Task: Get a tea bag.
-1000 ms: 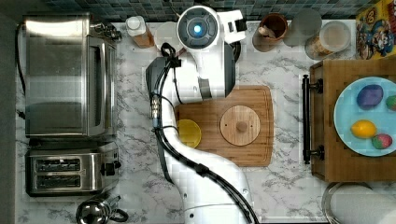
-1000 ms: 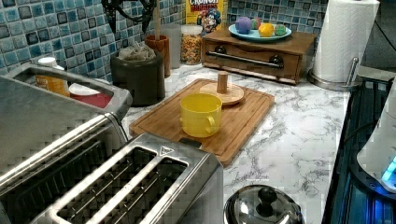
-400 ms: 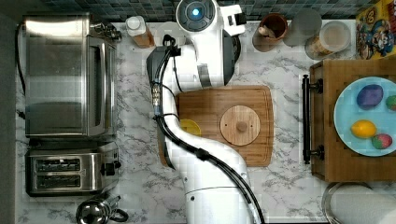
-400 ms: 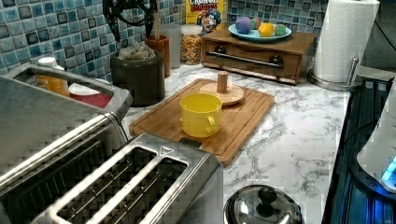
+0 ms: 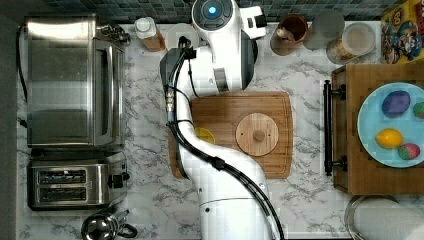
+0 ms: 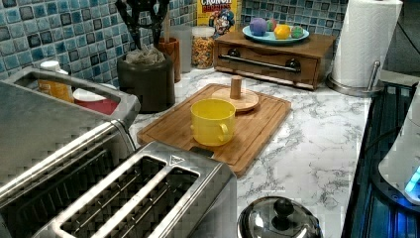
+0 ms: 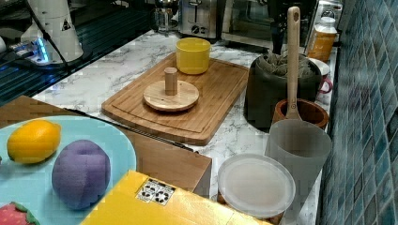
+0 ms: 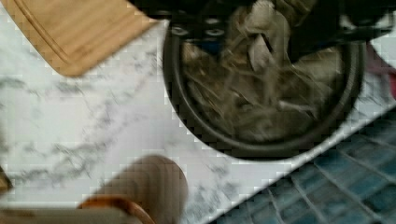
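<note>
Tea bags [image 6: 143, 55] fill a dark round pot [image 6: 146, 87] by the tiled wall, behind the cutting board. In the left view my gripper [image 6: 144, 37] hangs straight over the pot, its black fingers spread apart and just above the bags. The wrist view looks down into the pot [image 8: 280, 144]; pale tea bags [image 8: 261, 93] lie in a heap, and my gripper [image 8: 261, 23] is open with nothing held. In the right view the tea bags [image 7: 284, 65] show above the rim. My white arm [image 5: 220, 45] covers the pot in the top view.
A yellow mug [image 6: 213, 121] and a wooden lid [image 6: 236, 96] sit on the cutting board [image 6: 262, 124]. A brown holder [image 7: 300, 112] with a wooden spoon [image 7: 293, 56] stands close beside the pot. A red mug [image 6: 96, 105] is on its other side, near the toaster oven [image 5: 70, 80].
The gripper has come down over the dark pot.
</note>
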